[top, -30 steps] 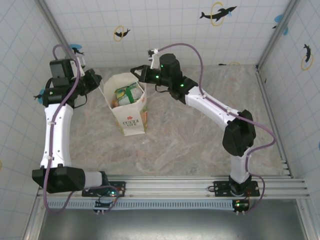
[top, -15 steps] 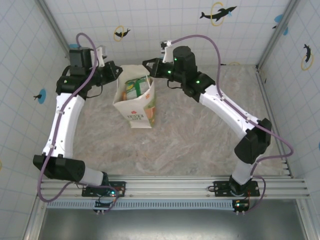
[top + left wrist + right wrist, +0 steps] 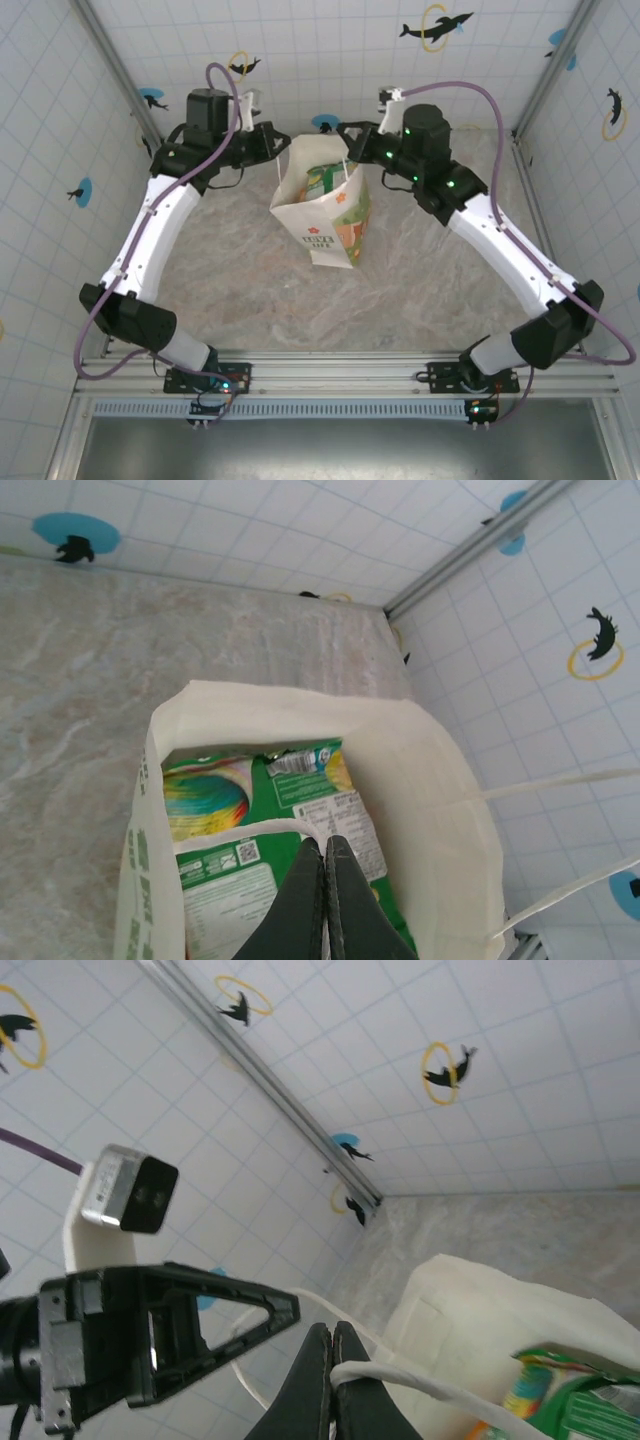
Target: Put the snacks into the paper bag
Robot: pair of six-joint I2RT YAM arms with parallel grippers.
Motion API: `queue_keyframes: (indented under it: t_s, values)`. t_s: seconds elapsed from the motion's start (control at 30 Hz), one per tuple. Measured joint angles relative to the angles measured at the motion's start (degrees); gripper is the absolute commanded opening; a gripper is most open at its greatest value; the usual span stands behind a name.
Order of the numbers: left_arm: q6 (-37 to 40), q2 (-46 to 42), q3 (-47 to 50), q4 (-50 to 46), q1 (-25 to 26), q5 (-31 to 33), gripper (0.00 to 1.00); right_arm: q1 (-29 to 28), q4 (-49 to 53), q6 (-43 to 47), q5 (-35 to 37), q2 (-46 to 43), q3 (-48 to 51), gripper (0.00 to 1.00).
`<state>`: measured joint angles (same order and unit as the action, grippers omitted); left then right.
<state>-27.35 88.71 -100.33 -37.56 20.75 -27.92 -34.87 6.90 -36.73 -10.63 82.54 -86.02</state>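
Cream-white and flower-printed, the paper bag (image 3: 318, 215) hangs tilted between the two grippers near the middle of the tabletop's (image 3: 230, 285) far edge. A second ago it stood closer to the far-left corner, so it has been carried rightward, and it now looks larger from above. Whether its base touches the marble cannot be told. Both arms have swung right with it, but only the left has stretched out from its folded pose. The left gripper (image 3: 323, 880) has its fingers pressed together, pinching a white string handle (image 3: 245, 827) over the bag's open mouth. The right gripper (image 3: 331, 1358) is likewise clamped on the other string handle (image 3: 420, 1384). Inside the bag lie the snacks (image 3: 285, 805), green glossy packets with printed labels, as they did before.
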Motion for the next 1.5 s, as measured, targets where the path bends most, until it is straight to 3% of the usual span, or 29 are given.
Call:
queue_keyframes:
  t_s: [0.3, 0.37, 0.5, 0.7, 1.07, 1.17, 1.27, 1.33, 1.37, 1.5]
  values:
    - [-1.7, 0.66, 9.62, 7.65, 2.84, -0.59, 0.0, 6.67, -7.17, -4.37, -1.36, -7.45, 22.16, 0.0]
    - [-1.88, 0.66, 9.75, 8.5, 2.95, -0.61, 0.0, 6.71, -8.2, -5.03, -1.49, -8.22, 23.54, 0.05]
    - [-2.45, 0.66, 9.2, 9.88, 2.95, -0.57, 0.34, 6.69, -10.01, -5.16, -1.51, -10.19, 23.5, 0.33]
    - [-1.33, 0.68, 4.76, 7.93, 2.95, 1.99, 0.67, 6.69, -8.81, -3.28, -1.68, -11.76, 20.76, 0.49]
    - [1.86, -8.37, 4.52, 2.08, 2.49, 21.16, 0.88, 9.94, 2.51, 2.93, 1.81, -20.9, 20.52, 0.54]
    - [1.79, -13.42, 7.89, 2.08, 0.22, 25.07, 0.98, 12.74, 4.37, 4.55, 3.21, -24.55, 21.84, 0.56]
    - [1.86, -17.75, 13.53, 3.08, -4.2, 28.11, 0.98, 16.11, 5.68, 6.08, 3.69, -27.8, 25.35, 0.58]
    - [1.81, -20.83, 20.57, 5.92, -7.98, 29.46, 0.97, 18.82, 6.16, 7.26, 4.0, -28.92, 28.41, 0.69]
    - [1.77, -22.25, 24.37, 7.56, -9.73, 29.94, 0.98, 20.09, 6.14, 7.69, 4.13, -29.09, 30.01, 0.99]
    - [1.88, -27.82, 42.07, 15.74, -16.17, 33.48, 0.98, 25.38, 4.24, 10.23, 5.01, -29.16, 39.41, 0.98]
